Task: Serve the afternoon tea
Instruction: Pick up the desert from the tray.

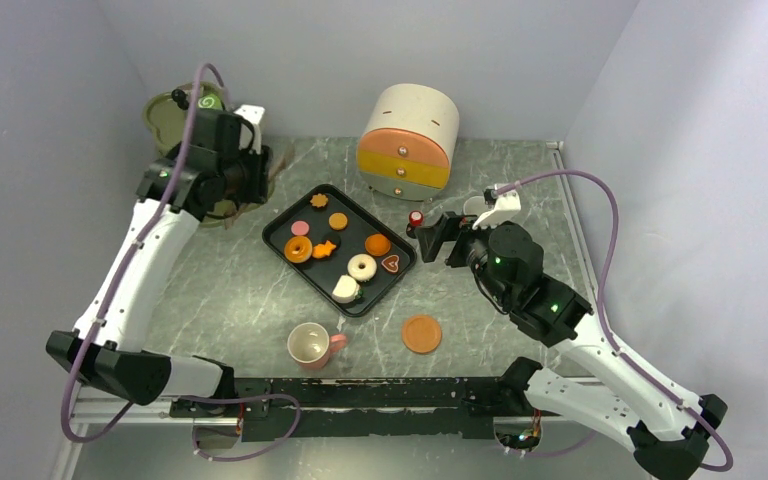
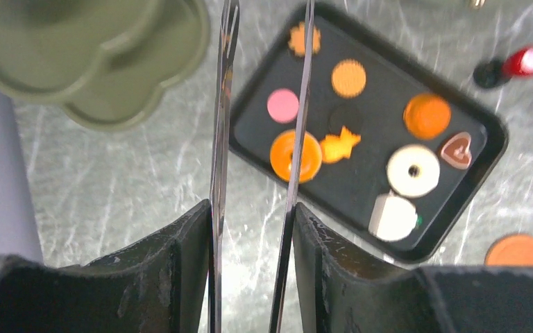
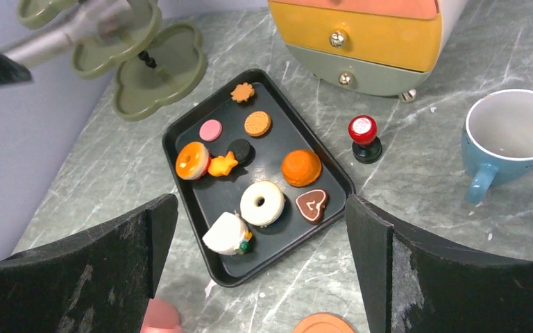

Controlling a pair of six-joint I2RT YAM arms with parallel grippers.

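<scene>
Since the left gripper [image 2: 253, 211] is clamped on a pair of thin metal tongs [image 2: 221, 104], the coming move probably turns on where the pastries lie from it. In the top view the black tray [image 1: 278, 232] sits at about 4 o'clock from that gripper, apart from it across bare surface [image 1: 220, 290], with its long axis running roughly 10 to 4. Nearest along that line is the pink round biscuit at the tray's left end. The white doughnut [image 1: 362, 267] lies farther toward 4.

The olive tiered stand [image 1: 165, 120] is just beside the left gripper at about 10 o'clock, with a green swirl roll [image 1: 205, 101] on its top tier.

The right gripper [image 1: 438, 238], spread wide and empty, is the nearer one, just off the tray's 3 o'clock edge, and could crowd that side. The blue cup [image 3: 510, 132] stands close by it. The pink cup [image 1: 310, 345] and an orange saucer [image 1: 422, 334] wait at the tray's 6 o'clock.
</scene>
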